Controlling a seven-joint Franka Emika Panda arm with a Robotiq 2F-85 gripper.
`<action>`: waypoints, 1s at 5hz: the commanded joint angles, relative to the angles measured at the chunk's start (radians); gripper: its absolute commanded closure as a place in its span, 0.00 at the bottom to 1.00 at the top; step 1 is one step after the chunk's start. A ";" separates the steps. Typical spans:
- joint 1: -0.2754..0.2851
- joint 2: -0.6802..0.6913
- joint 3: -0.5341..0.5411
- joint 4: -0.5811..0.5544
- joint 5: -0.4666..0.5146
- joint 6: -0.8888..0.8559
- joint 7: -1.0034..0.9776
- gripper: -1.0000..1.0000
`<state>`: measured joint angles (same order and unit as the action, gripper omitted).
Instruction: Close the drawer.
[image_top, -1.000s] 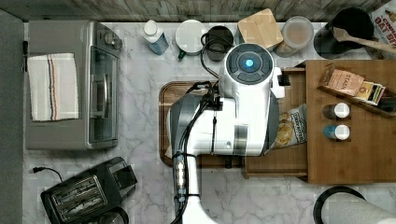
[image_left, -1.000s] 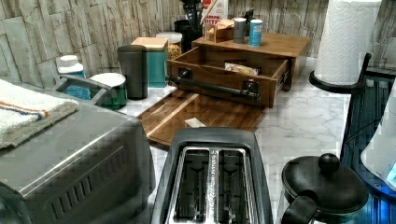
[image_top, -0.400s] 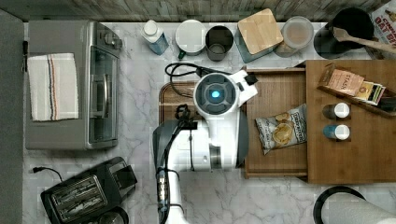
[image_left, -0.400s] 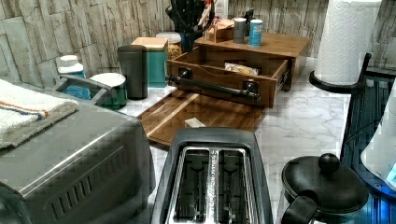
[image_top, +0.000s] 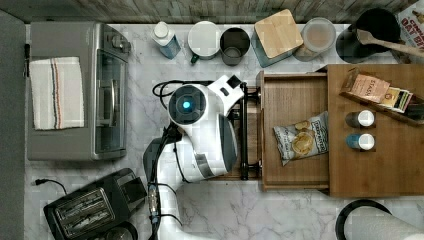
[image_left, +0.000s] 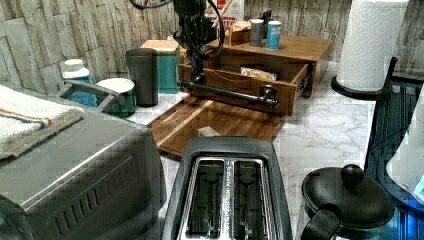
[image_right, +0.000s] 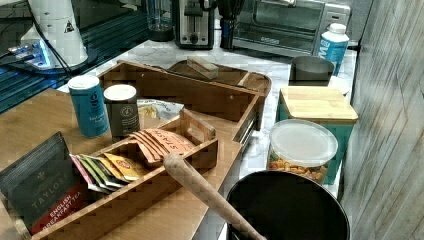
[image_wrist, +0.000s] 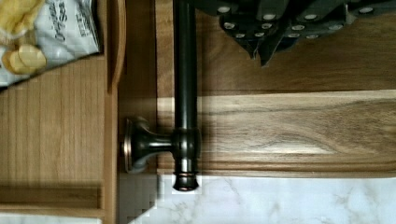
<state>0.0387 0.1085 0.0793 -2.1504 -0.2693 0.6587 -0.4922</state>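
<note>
— What's the surface here?
— White marble tabletop (image_top: 280, 210), stone-tile wall behind. Toaster oven (image_top: 75, 90) with a striped towel (image_top: 56, 92) on the top view's left, a black toaster (image_top: 90, 212) below it.
— And the drawer (image_top: 295, 131)?
— Pulled open from under the cabinet top (image_top: 385, 165), a chip bag (image_top: 301, 137) lying inside. Its black bar handle (image_left: 227, 93) hangs over a darker wooden tray (image_left: 215, 122).
— Anything in the way?
— The arm's gripper (image_left: 198, 75) sits right at the handle; whether the fingers are clenched, I can't tell. Jars and canisters line the wall.
</note>
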 joint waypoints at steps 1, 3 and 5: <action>-0.040 0.090 -0.043 -0.030 -0.027 0.116 -0.117 1.00; -0.070 0.126 -0.071 -0.005 0.057 0.076 -0.186 1.00; -0.247 0.078 0.051 -0.002 0.032 0.029 -0.265 1.00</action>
<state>-0.0813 0.2649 0.0858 -2.1992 -0.2450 0.7256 -0.6787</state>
